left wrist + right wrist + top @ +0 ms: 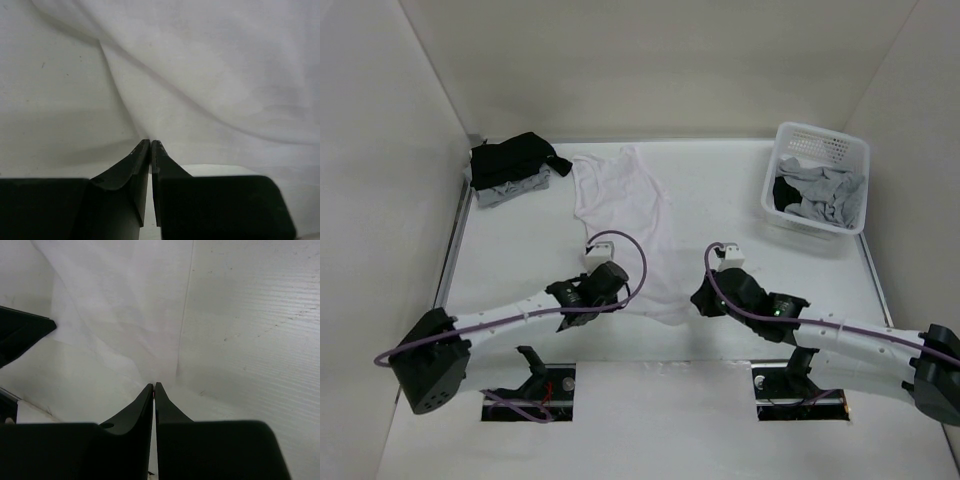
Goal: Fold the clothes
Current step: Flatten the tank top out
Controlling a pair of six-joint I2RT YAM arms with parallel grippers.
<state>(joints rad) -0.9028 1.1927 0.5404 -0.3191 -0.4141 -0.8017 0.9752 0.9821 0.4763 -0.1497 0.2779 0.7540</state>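
Left hand (151, 143) pinches tank top, right hand (154, 385) closed; white table (720, 190), white walls (670, 70).

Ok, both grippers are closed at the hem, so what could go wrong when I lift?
The left gripper pinches the white tank top only at its tips, so the hem could slip free. Folding it away could also drag a strap into the dark folded pile beside it.
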